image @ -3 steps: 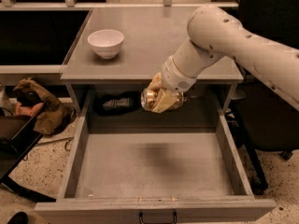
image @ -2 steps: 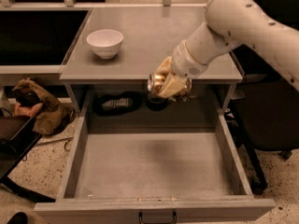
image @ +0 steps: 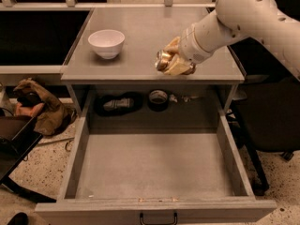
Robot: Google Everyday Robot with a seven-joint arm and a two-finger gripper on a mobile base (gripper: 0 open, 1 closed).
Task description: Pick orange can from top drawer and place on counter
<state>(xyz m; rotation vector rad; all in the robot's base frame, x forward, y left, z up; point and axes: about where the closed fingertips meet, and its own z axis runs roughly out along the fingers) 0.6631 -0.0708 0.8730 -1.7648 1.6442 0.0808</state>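
While the bowl (image: 106, 42) stands at the left of the surface (image: 140, 25) with nothing showing inside it, the can (image: 162, 60) lies to its right near the front edge, clenched in the gripper (image: 174, 63); its long axis runs roughly level, silver end facing left; whether it touches the surface or hangs just above, I cannot tell; the arm (image: 243, 18) reaches in from the right. Below, the drawer (image: 77, 158) stands pulled out, holding nothing; a tape roll (image: 158, 99) sits in the recess behind. The coming move looks like a short lowering, then release.
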